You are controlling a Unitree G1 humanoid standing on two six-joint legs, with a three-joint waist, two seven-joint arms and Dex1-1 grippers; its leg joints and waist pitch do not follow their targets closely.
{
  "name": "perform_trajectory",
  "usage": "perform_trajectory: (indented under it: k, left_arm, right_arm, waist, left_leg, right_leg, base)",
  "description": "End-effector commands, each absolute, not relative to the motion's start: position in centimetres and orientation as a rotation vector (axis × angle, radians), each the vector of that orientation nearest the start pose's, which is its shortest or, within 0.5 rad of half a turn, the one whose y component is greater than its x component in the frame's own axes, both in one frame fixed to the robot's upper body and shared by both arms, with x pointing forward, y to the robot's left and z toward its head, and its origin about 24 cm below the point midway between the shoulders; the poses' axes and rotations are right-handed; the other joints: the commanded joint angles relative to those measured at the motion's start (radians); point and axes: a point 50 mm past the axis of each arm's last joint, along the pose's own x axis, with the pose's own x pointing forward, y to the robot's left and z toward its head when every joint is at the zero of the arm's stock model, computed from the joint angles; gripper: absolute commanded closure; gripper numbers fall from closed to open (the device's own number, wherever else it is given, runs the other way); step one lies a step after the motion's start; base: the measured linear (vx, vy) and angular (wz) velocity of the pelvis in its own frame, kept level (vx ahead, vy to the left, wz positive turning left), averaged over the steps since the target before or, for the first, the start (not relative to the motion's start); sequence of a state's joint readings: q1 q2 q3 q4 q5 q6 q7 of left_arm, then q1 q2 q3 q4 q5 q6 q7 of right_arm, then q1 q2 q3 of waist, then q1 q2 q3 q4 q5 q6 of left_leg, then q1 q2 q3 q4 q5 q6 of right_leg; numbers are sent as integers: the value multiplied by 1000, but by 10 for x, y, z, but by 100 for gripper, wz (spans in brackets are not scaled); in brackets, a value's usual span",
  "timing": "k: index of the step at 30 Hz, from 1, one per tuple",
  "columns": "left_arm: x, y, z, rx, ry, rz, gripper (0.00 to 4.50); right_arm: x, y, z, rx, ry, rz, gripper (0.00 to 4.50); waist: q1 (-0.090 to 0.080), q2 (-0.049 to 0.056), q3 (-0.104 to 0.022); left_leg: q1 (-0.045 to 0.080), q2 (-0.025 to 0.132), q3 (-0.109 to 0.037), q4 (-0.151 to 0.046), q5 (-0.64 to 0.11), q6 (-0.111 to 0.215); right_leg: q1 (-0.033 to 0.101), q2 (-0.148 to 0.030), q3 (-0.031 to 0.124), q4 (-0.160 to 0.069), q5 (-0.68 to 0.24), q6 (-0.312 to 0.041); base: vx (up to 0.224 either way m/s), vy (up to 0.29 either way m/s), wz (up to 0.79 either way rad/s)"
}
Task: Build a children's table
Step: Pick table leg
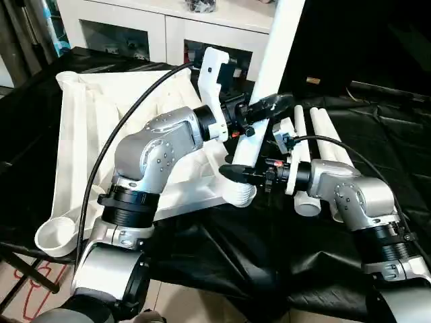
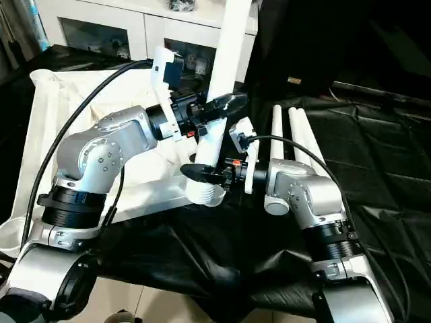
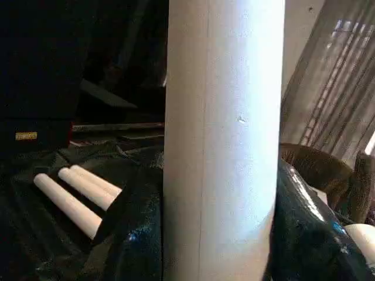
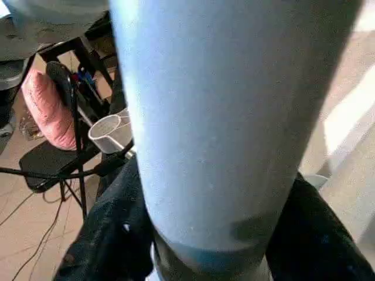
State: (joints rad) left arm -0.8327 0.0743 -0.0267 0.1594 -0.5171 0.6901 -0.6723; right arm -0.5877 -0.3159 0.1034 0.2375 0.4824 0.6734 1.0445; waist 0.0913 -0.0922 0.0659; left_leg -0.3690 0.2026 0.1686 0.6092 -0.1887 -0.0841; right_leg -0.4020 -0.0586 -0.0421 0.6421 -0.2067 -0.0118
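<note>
The left gripper (image 1: 264,108) has its jaws closed around a long white leg (image 1: 275,74), partway up it. The right gripper (image 1: 237,173) reaches in lower down, close above its bottom end. One black finger (image 1: 232,174) lies across the front of the leg there. I cannot tell if these jaws squeeze the leg or just sit around it.

The leg stands up tall. Its long way runs up and down, and its top leans a little away from the robot and to the right. Its bottom end is held over a round corner socket (image 1: 239,194) of the white tabletop (image 1: 101,121).

The tabletop lies upside down on the black surface (image 1: 269,256), toward the left side, with its ribs facing up. Another empty round socket (image 1: 57,235) hangs at the near left edge.

Spare white legs (image 1: 323,138) lie flat on the surface just to the right, side by side, pointing from the near edge to the far edge. The right arm (image 1: 350,195) crosses over their near ends.
</note>
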Motion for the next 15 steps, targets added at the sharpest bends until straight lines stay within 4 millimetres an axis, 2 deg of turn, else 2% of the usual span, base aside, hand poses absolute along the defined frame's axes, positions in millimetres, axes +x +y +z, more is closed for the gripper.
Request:
perform_trajectory:
  k: [1, 4, 6, 7, 10, 11, 12, 14, 15]
  left_arm:
    - [328, 35, 208, -270, -8, -1204, 266]
    - [328, 34, 207, -256, 0, -1205, 266]
    - [328, 34, 205, -266, 12, -1201, 197]
    - [328, 34, 205, -277, 14, -1202, 197]
    - [332, 36, 209, -266, -56, -1131, 175]
    - [334, 38, 210, -268, -90, -1110, 163]
    - [335, 39, 212, -278, -122, -1091, 155]
    - [338, 45, 218, -363, -205, -1034, 151]
    - [340, 50, 219, -370, -237, -959, 151]
  right_arm:
    - [315, -117, 115, 248, 317, 1242, 251]
    - [315, -116, 114, 250, 315, 1239, 256]
    - [314, -116, 113, 251, 313, 1238, 257]
    - [314, -115, 112, 256, 308, 1233, 257]
    - [315, -114, 111, 273, 292, 1209, 257]
    - [316, -114, 111, 280, 283, 1195, 257]
    - [317, -114, 110, 286, 274, 1179, 257]
    - [323, -113, 111, 303, 227, 1098, 257]
    - [328, -114, 111, 313, 191, 1030, 257]
  waist:
    - [3, 11, -77]
    - [2, 13, -77]
    - [3, 17, -77]
    - [2, 15, -77]
    - [4, 18, -77]
    - [3, 16, -78]
    - [4, 23, -77]
    - [1, 24, -77]
    - [0, 38, -79]
  left_leg:
    - [10, 23, 0, -63, -54, 15]
    - [10, 24, -1, -63, -55, 13]
    - [10, 24, -1, -64, -53, 11]
    - [10, 24, -1, -63, -57, 10]
    - [10, 24, -2, -65, -64, 7]
    - [10, 24, -2, -64, -64, 6]
    - [9, 24, -3, -65, -65, 6]
    - [7, 24, -2, -64, -62, 1]
    - [10, 25, -3, -64, -72, -7]
  right_leg:
    - [67, -68, 41, -67, 13, -241]
    - [67, -68, 41, -67, 14, -239]
    - [67, -69, 40, -66, 21, -241]
    - [67, -68, 40, -66, 22, -242]
    - [68, -69, 40, -69, 16, -243]
    - [69, -69, 40, -68, 17, -243]
    - [69, -70, 41, -68, 20, -244]
    - [69, -71, 42, -68, 44, -249]
    - [67, -71, 40, -68, 52, -256]
  base:
    - [0, 0, 0]
    - [0, 0, 0]
    - [0, 0, 0]
    - [0, 0, 0]
    - [0, 0, 0]
    - [0, 0, 0]
    - [0, 0, 0]
    - [0, 0, 0]
    - [0, 0, 0]
